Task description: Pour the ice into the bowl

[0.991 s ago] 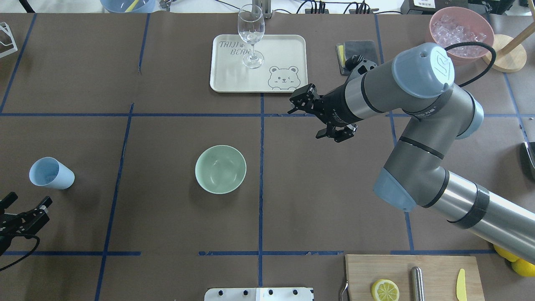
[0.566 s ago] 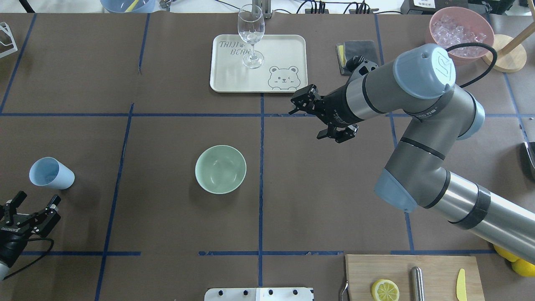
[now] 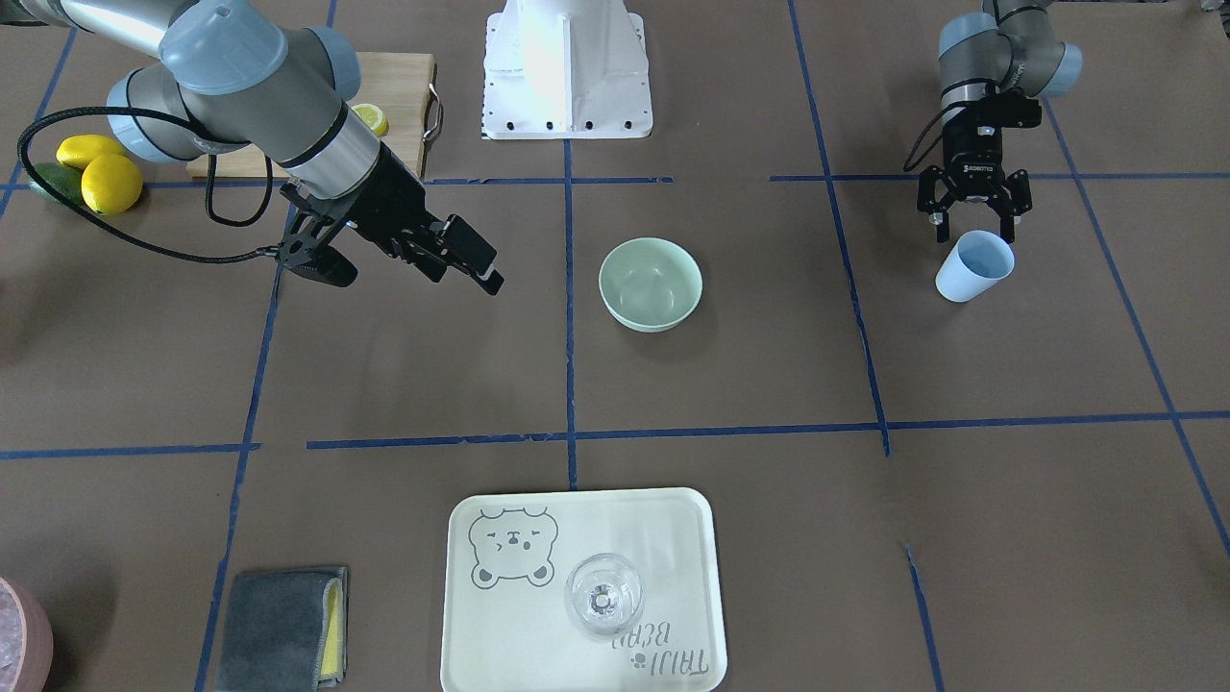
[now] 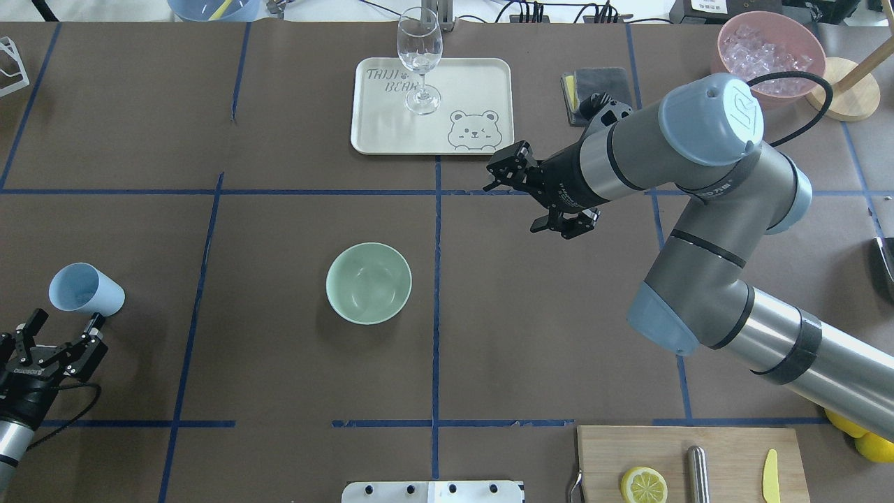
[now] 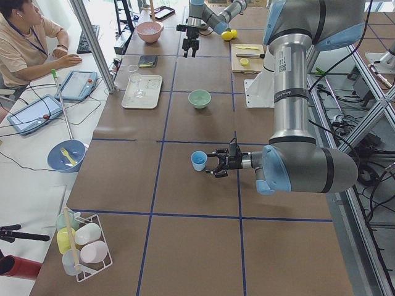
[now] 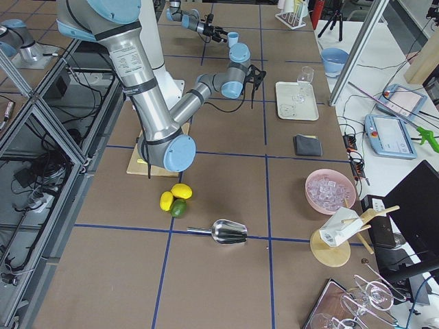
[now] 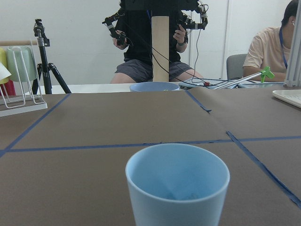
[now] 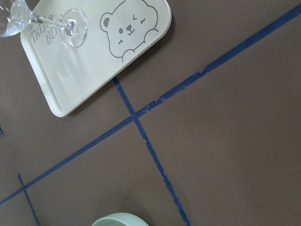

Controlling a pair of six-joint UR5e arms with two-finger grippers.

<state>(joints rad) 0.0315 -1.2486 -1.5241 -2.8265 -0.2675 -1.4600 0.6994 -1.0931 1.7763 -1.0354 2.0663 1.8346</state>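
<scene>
Since left tool (image 4: 66,320) has squared up and closed on blue cup (image 4: 85,289), spread wide, short of contact, grasp looks next. Right tool (image 4: 513,206) spread, idle, unmoved. Bowl (image 4: 369,282) empty, middle of counter (image 4: 279,370); ice (image 4: 765,52) visible only in pink container (image 4: 726,35).

A robotics lab: a wide brown paper-covered table (image 4: 293,363) gridded with blue tape strips (image 4: 436,279), and a seated operator in a beige shirt (image 5: 21,40) beside grey control tablets (image 5: 34,114).

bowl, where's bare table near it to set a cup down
Bare table rings the bowl on every side, widest toward the blue cup and on the opposite side. Crowded: at the blue cup, where the left claw is, and under the right claw near the tray's corner.
</scene>
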